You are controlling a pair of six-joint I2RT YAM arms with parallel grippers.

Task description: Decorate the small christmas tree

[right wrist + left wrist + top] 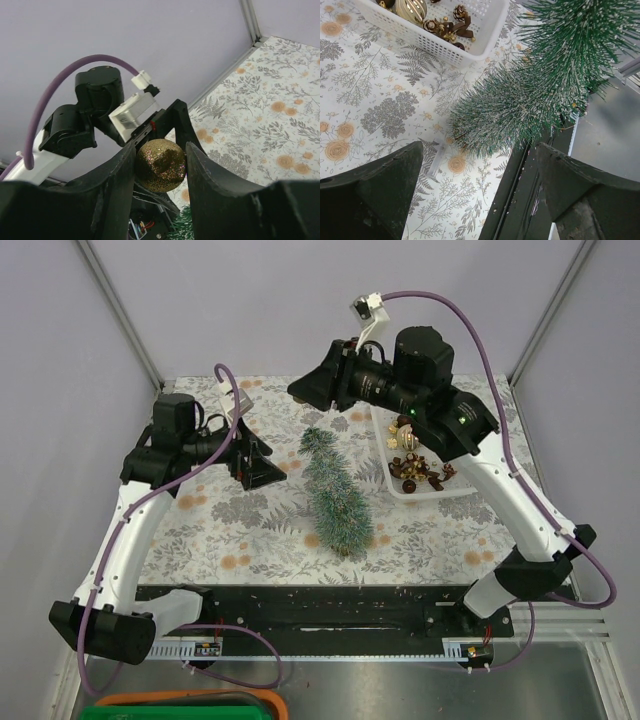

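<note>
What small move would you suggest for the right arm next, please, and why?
Probably lower the right gripper toward the small christmas tree and press the gold glitter bauble into its bristles. The bauble is clamped between the fingers, the gripper hovers near the tree's tip, and the tree stands upright with no ornaments visibly on it.

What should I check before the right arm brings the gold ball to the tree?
1. Gold ball held in the right gripper: ok, pinched between both fingers.
2. Tree standing upright: ok, it stands on the table.
3. Left gripper free to steady the tree: ok, open, empty, pointed at the bristles.
4. Hanging loop or hook on the ball: cannot tell.
5. Basket out of the way: ok, beside the tree, not touching it.
</note>
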